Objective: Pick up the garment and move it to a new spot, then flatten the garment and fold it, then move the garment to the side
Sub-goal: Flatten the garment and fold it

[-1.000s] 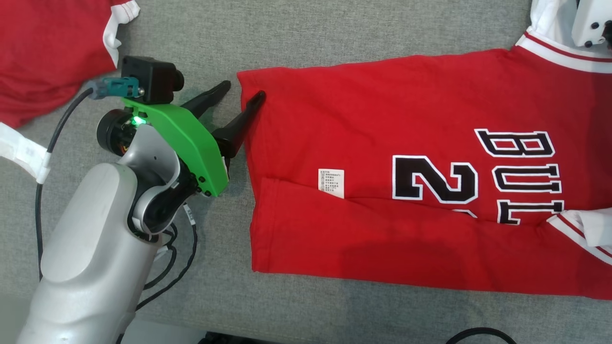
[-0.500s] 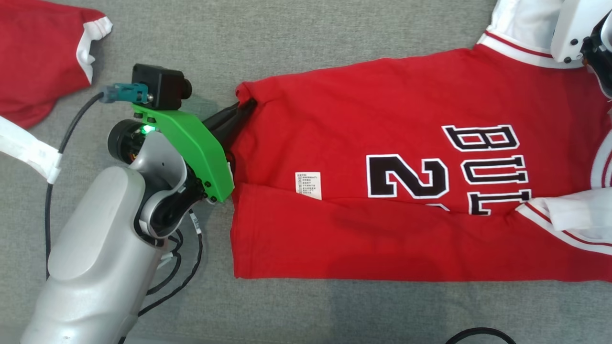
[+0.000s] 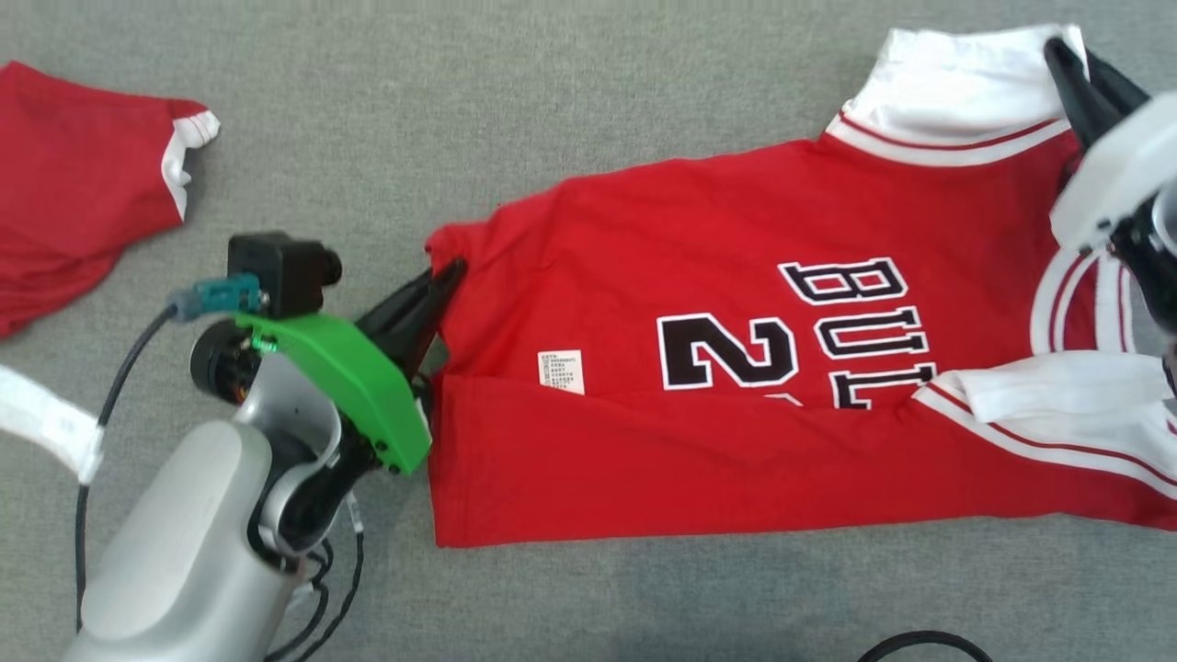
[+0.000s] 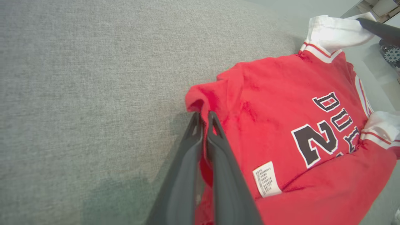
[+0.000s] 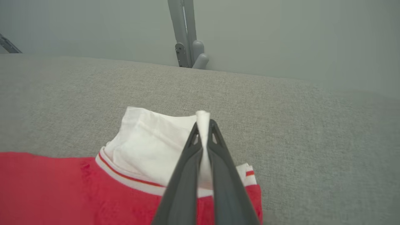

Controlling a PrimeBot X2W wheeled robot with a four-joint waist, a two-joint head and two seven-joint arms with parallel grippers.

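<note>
The garment (image 3: 736, 368) is a red jersey with white sleeves and black "BUL" and "2" print, lying folded lengthwise on the grey cloth surface (image 3: 552, 110). My left gripper (image 3: 451, 271) is shut on its far hem corner at the left end, which bunches up between the fingers. The left wrist view shows the left gripper (image 4: 203, 117) pinching the red fabric of the garment (image 4: 281, 103). My right gripper (image 3: 1067, 60) is shut on the white sleeve at the top right. In the right wrist view the right gripper (image 5: 203, 123) clamps a fold of white sleeve (image 5: 150, 147).
Another red garment (image 3: 74, 184) with white trim lies at the far left. A white strap (image 3: 46, 423) and my arm's black cables (image 3: 331, 570) are at the lower left. A black cable loop (image 3: 919, 644) is at the bottom edge. A grey post (image 5: 184, 34) stands beyond the surface.
Both grippers went from open to shut on the garment, the left on the hem corner and the right on the white sleeve. The hem corner now bunches. The head view has shifted.
</note>
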